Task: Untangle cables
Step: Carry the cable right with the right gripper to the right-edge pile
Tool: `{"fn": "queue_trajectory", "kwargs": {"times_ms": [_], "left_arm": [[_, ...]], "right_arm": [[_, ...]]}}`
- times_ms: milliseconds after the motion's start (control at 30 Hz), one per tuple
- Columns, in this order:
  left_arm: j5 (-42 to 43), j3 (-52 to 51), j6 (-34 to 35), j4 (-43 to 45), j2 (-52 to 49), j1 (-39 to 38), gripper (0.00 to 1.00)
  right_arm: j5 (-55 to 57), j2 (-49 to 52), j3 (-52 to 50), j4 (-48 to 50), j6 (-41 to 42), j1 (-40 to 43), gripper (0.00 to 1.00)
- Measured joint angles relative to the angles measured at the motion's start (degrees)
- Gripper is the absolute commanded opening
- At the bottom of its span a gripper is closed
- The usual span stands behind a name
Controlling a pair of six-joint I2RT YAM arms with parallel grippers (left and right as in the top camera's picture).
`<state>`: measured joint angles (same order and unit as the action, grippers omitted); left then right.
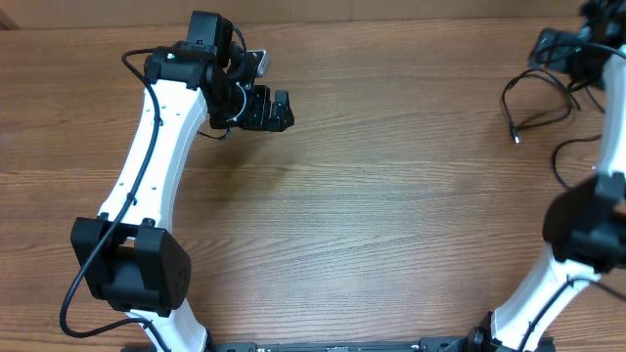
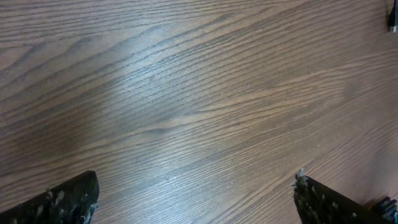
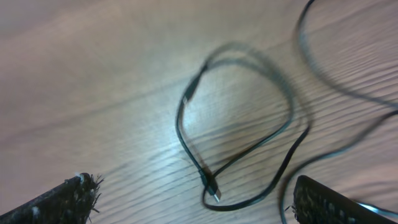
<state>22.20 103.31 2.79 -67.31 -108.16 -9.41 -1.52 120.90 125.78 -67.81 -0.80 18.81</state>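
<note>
Well above the wooden table [image 3: 93, 74], the right gripper [image 3: 193, 205] hovers with its jaws spread wide, holding nothing. Loose black cables [image 3: 179, 127] lie looped below it at the table's far right, one silver-tipped plug [image 3: 215, 194] showing. The left gripper [image 2: 196, 205], equally wide and empty, hangs well apart.

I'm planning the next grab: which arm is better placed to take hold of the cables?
Right. The open right gripper hangs directly over the cables. The open left gripper faces only the table, well away from them.
</note>
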Motion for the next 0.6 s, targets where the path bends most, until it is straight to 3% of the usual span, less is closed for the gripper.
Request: {"fn": "queue_trajectory", "kwargs": {"times_ms": [400,600], "left_arm": [[0.0,0.0,0.0,0.0,0.0,0.0,1.00],[0.0,0.0,0.0,0.0,0.0,0.0,1.00]], "right_arm": [[-3.5,-22.4,2.0,-8.3,2.4,-5.2,1.00],[-5.0,-24.7,2.1,-17.7,2.6,-10.2,1.00]]}}
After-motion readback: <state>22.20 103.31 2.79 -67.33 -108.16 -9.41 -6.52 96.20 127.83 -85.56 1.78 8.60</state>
